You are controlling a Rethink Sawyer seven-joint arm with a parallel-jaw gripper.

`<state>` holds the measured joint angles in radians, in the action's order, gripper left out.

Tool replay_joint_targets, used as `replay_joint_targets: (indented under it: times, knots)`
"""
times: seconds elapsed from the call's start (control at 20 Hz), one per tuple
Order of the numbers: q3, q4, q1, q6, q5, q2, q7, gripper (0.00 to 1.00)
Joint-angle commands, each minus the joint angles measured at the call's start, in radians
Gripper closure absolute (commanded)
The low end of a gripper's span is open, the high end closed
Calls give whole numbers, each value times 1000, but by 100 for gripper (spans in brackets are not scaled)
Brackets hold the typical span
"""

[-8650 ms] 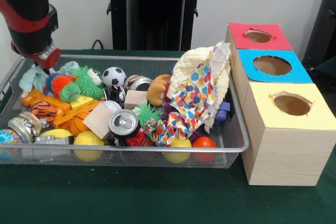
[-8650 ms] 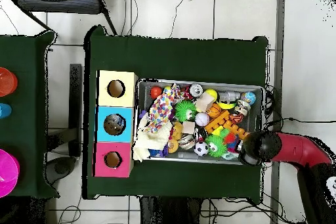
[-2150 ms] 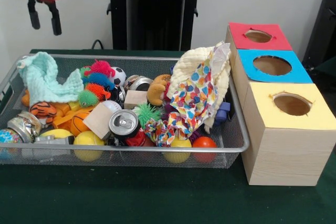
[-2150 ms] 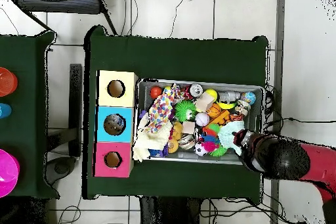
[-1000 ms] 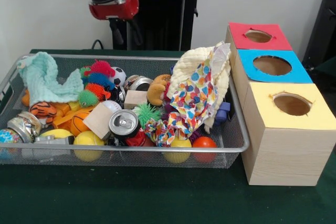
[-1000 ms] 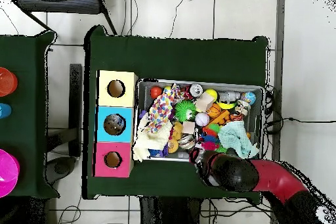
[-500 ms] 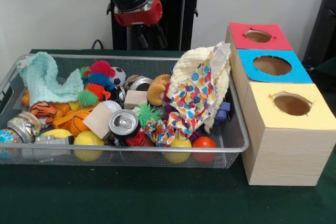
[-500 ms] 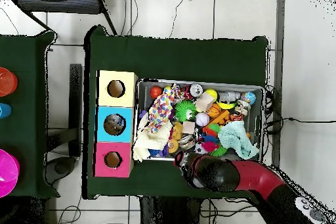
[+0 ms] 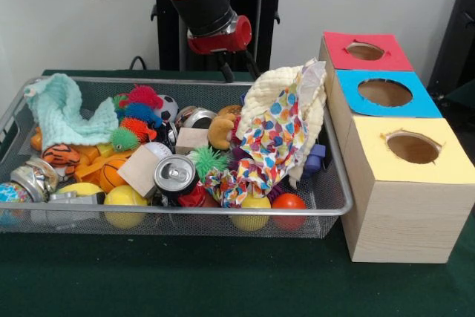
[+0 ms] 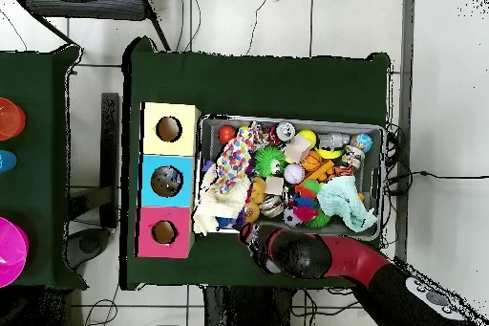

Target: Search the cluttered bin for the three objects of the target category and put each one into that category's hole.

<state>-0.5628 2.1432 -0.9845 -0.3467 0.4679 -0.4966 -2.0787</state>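
The silver wire-mesh bin (image 9: 185, 211) holds a heap of toys, balls, cans and cloths. The hole (image 9: 365, 51) in the red-topped box is at the far right; in the overhead view the hole (image 10: 164, 232) is at the lower left. My gripper (image 9: 238, 70) hangs open and empty over the bin's far rim, just left of a cream cloth (image 9: 278, 83). A polka-dot cloth (image 9: 274, 139) drapes below the cream cloth. A mint cloth (image 9: 63, 113) lies at the bin's left end. In the overhead view my gripper (image 10: 251, 236) is at the bin's (image 10: 287, 119) lower edge.
A blue-topped box (image 9: 386, 93) and a yellow-topped box (image 9: 412, 146) stand in a row with the red one, right of the bin. A soda can (image 9: 175, 174), a wooden block (image 9: 139, 170), a soccer ball (image 9: 168, 108) and yellow balls (image 9: 125, 206) crowd the bin.
The mint cloth, bunched at the far left at first, now lies spread there. My empty gripper has since moved right along the bin's far rim to the cream cloth, higher than before.
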Motion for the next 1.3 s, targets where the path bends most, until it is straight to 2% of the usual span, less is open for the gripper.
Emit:
replay_joint_targets:
  times: [0.05,0.5,0.7,0.95,1.05,1.3]
  knots:
    - [37,-157,31,41,25,70,-16,0]
    - [29,-243,25,29,44,78,29,0]
    - [32,-246,39,-52,32,1,41,0]
    - [49,-221,67,-190,3,-162,43,0]
    - [40,-222,65,-217,-7,-187,54,0]
    - [29,-254,69,-241,5,-168,71,0]
